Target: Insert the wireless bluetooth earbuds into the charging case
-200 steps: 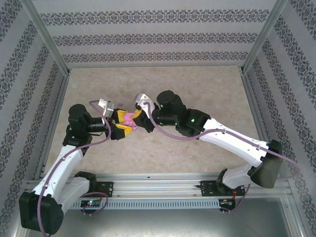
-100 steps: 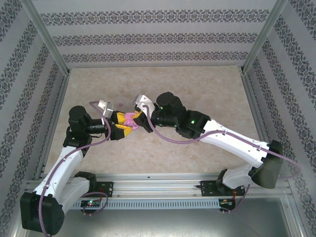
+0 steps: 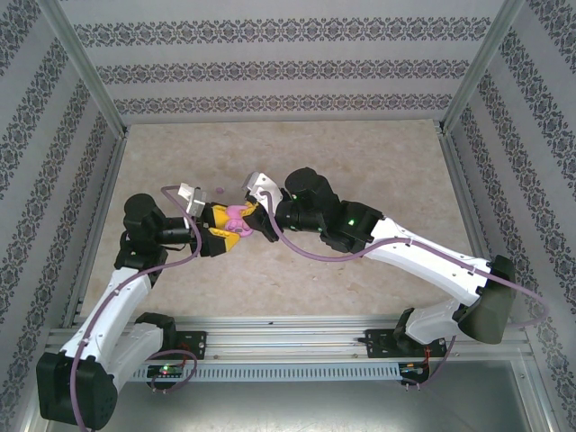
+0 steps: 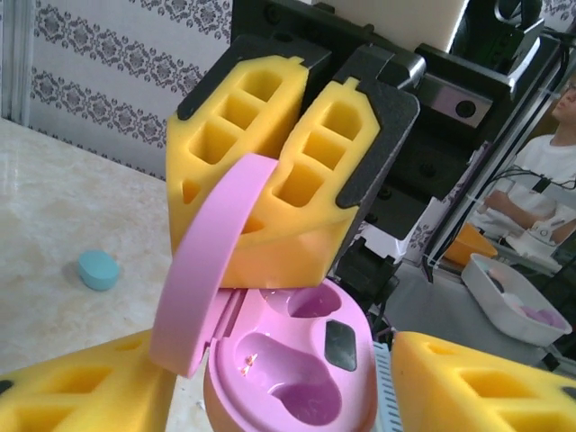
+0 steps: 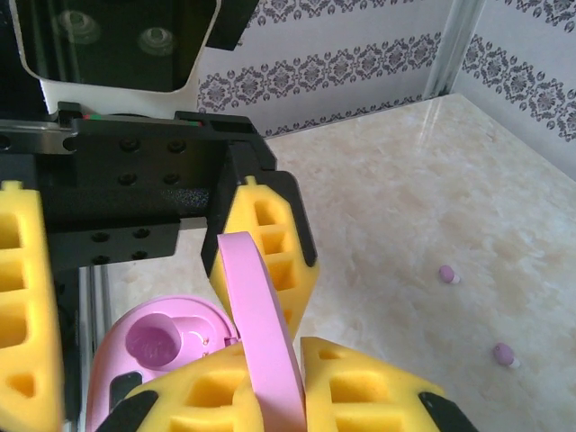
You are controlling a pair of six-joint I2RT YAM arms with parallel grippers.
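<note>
The pink charging case (image 4: 297, 369) hangs above the table with my left gripper (image 4: 288, 391) open around its body, one yellow pad on either side. Its lid (image 4: 211, 270) stands open, and both wells inside are empty. My right gripper (image 5: 274, 382) is shut on that lid (image 5: 256, 306), pinching it edge-on. From above, the two grippers (image 3: 225, 229) (image 3: 249, 214) meet at the case (image 3: 234, 216) left of centre. Two pink-purple earbuds (image 5: 446, 273) (image 5: 505, 355) lie on the table beyond the right gripper. One small purple earbud (image 3: 219, 190) lies just behind the grippers.
A small light blue oval piece (image 4: 97, 269) lies on the marble table (image 3: 360, 153); whether it is an earbud or a case I cannot tell. Patterned walls and metal posts (image 3: 90, 81) close off the back and sides. The arms' rail (image 3: 288, 337) runs along the near edge.
Both wrists have barely moved. The grip on the case's lid is the same.
</note>
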